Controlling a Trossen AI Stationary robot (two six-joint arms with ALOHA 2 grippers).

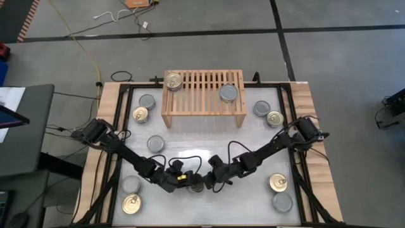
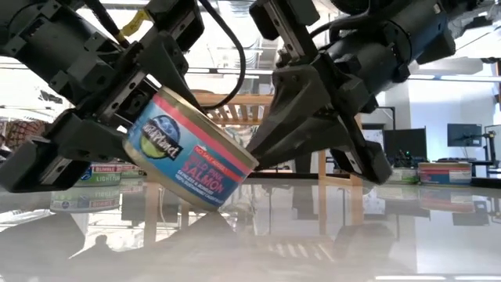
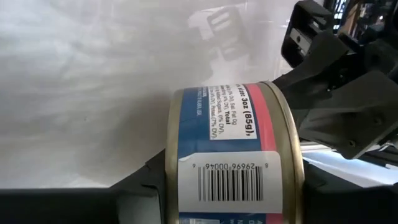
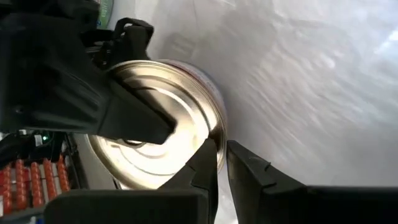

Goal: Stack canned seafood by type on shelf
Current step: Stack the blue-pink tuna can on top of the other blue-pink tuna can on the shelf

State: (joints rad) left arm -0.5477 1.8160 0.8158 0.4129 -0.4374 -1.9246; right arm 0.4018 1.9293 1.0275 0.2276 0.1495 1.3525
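A round tin (image 2: 192,149) with a blue and pink salmon label hangs tilted above the table's near middle, between both grippers. My left gripper (image 1: 185,181) comes in from the left and is shut on it. My right gripper (image 4: 222,163) comes from the right and is shut on its rim. The light-wood shelf (image 1: 202,88) stands at the far middle. One gold-topped tin (image 1: 173,81) and one silver-topped tin (image 1: 228,94) rest on its slats. My left gripper pinches the tin across its two flat ends; one finger (image 4: 134,118) lies over the shiny end (image 4: 168,93). It comes slanting down from the table's left. The tin is tilted and clear of the table. My right gripper pinches the tin's rim (image 4: 219,134) between its two nearly closed fingers, one on the shiny end and one on the side wall. It comes slanting down from the table's right.
Loose tins lie around the table: two left of the shelf (image 1: 147,101), one mid-left (image 1: 155,144), two at the near left (image 1: 131,204), two right of the shelf (image 1: 261,108), two at the near right (image 1: 278,183). Open table lies between the shelf and the grippers.
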